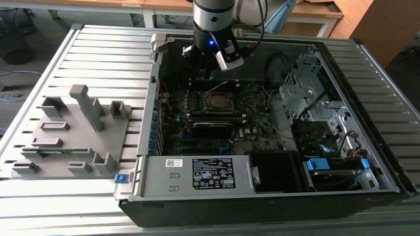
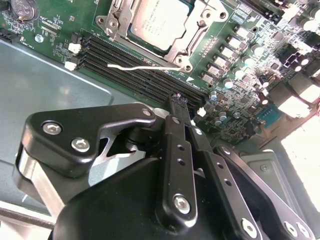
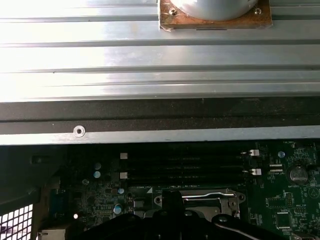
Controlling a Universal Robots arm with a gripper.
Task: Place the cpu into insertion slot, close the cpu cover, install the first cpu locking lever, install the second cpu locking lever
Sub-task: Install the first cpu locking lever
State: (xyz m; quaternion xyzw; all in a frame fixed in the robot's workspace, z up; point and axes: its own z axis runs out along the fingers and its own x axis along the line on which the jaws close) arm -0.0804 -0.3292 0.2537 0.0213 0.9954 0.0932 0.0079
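Slatted metal worktop [image 1: 98, 54] carries an open computer case [image 1: 262, 211], lying on its side with the interior facing up. On the worktop well off to the side of the pincer is a grey moulded fixture [image 1: 66, 142] with upright posts and pockets.

Inside the case:
- A green motherboard [image 1: 196, 137] covers the floor under the pincer.
- A labelled power supply [image 1: 196, 172] sits at the case end farthest from the pincer.
- A metal drive cage [image 1: 308, 98] stands off to one side.

The arm [image 1: 213, 19] reaches down into the case. In the second wrist view the pincer [image 2: 179, 100] is closed, its black fingers [image 2: 176, 150] meeting at the tip and gripping nothing. It hangs above the long black memory slots [image 2: 130, 62], clear of them.

The insertion slot [image 1: 219, 102] is near the pincer, just beyond the fingertips and on the far side of the memory slots. The cpu [image 2: 159, 19] is seated in it, lying flat with its metal top up. The cpu cover [image 2: 197, 32] is down around it, and the chip shows through the window.

A thin silver locking lever [image 2: 145, 66] sticks up and out from a socket corner, its long axis at an angle to the memory slots. It is not latched.
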